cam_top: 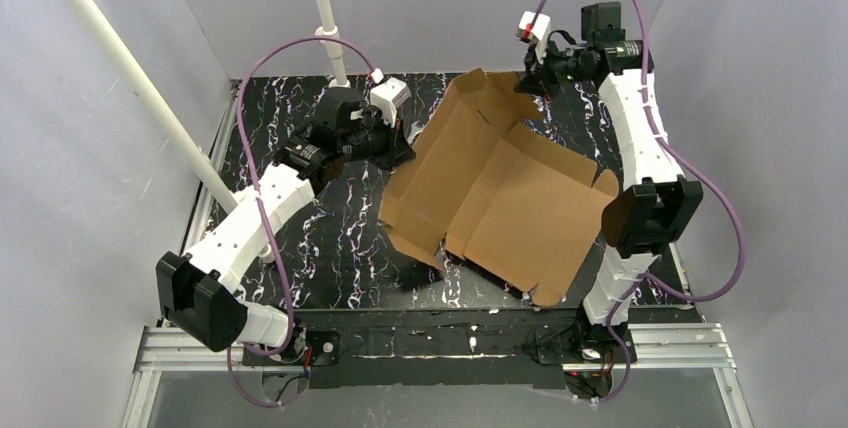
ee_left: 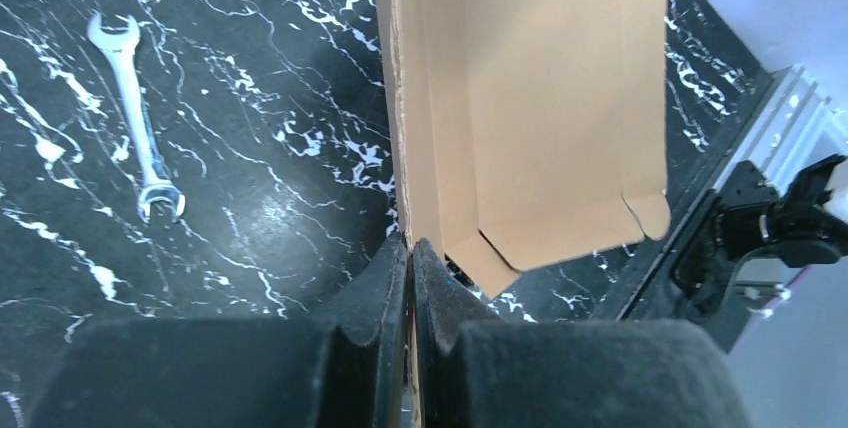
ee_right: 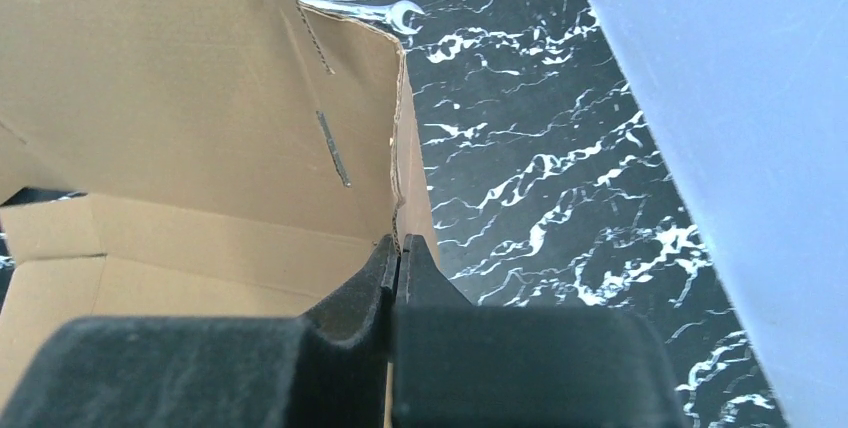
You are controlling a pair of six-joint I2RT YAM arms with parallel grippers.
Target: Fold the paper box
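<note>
The left hand [ee_left: 410, 248] pinches the edge of a side wall of the box [cam_top: 490, 188]. The right hand [ee_right: 398, 245] pinches a flap edge. The half-open box is held up between both hands above the table [cam_top: 340, 238]. A wrench [ee_left: 135, 118] lies ahead of the left hand.

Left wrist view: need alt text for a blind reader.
The left hand pinches the edge of a raised wall of the brown paper box, whose open inside faces the camera. A silver wrench lies to the left on the black marbled table.
</note>
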